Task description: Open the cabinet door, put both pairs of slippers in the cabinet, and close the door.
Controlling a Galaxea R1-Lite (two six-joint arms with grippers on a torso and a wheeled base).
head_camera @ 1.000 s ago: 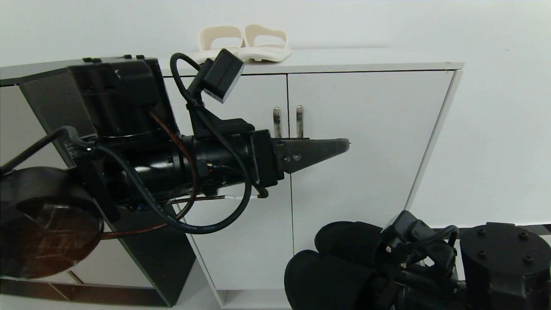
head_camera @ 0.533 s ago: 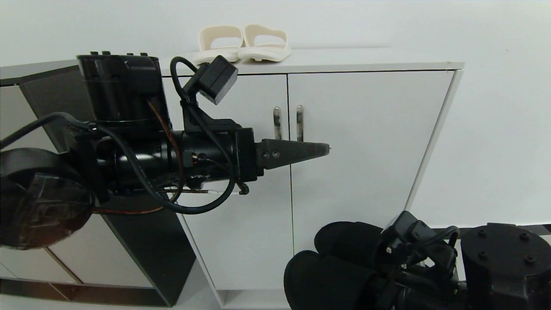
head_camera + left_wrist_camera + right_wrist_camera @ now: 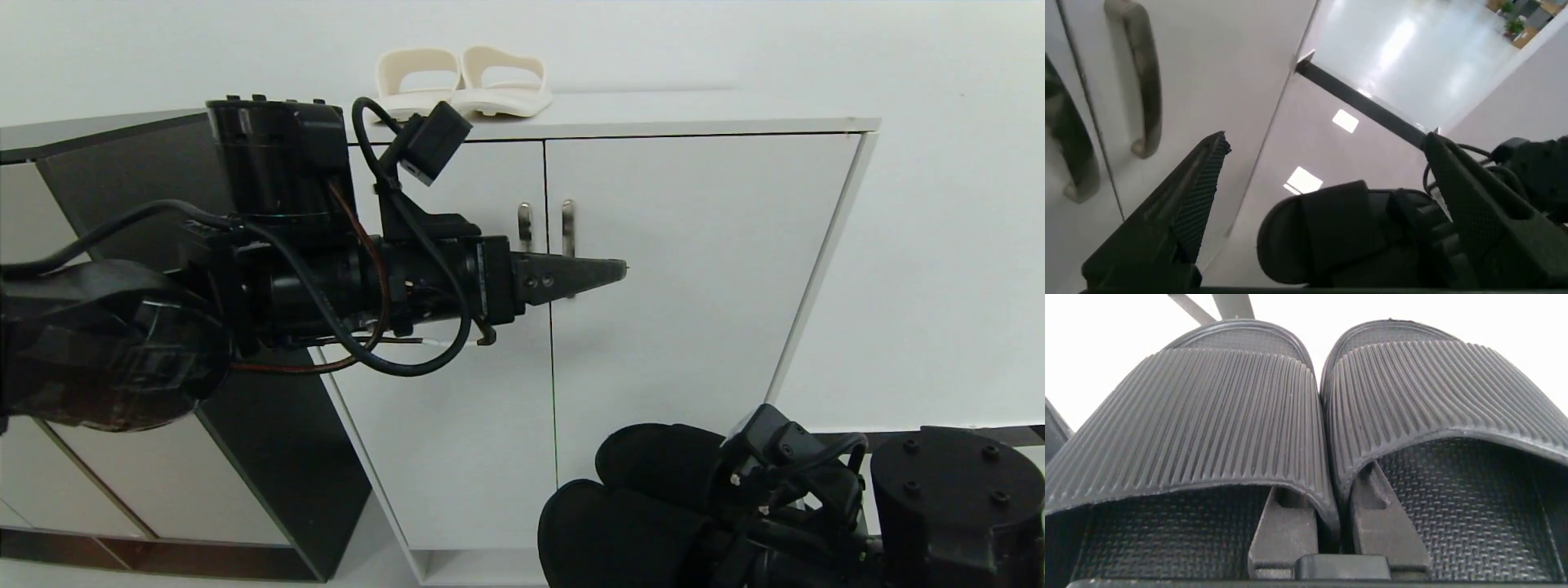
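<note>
The white cabinet point(image 3: 694, 269) has both doors shut, with two metal handles point(image 3: 568, 222) side by side at the middle seam. A cream pair of slippers point(image 3: 461, 82) lies on its top. My left gripper point(image 3: 616, 267) hovers in front of the doors level with the lower part of the handles point(image 3: 1139, 82); its fingers point(image 3: 1196, 200) stand wide open with nothing between them. A black pair of slippers point(image 3: 637, 498) is low in front of the right door. My right gripper point(image 3: 1331, 531) is shut on the two touching inner side walls of the black slippers point(image 3: 1233, 416).
A dark, glossy unit point(image 3: 277, 457) stands against the cabinet's left side. A white wall lies behind and to the right. Pale floor point(image 3: 1388, 57) stretches beyond the cabinet's right edge.
My left arm swung right and upward, while its gripper tip drew back slightly to the left, dipped, and rose to the lower part of the handles. The right arm and black slippers stayed put.
</note>
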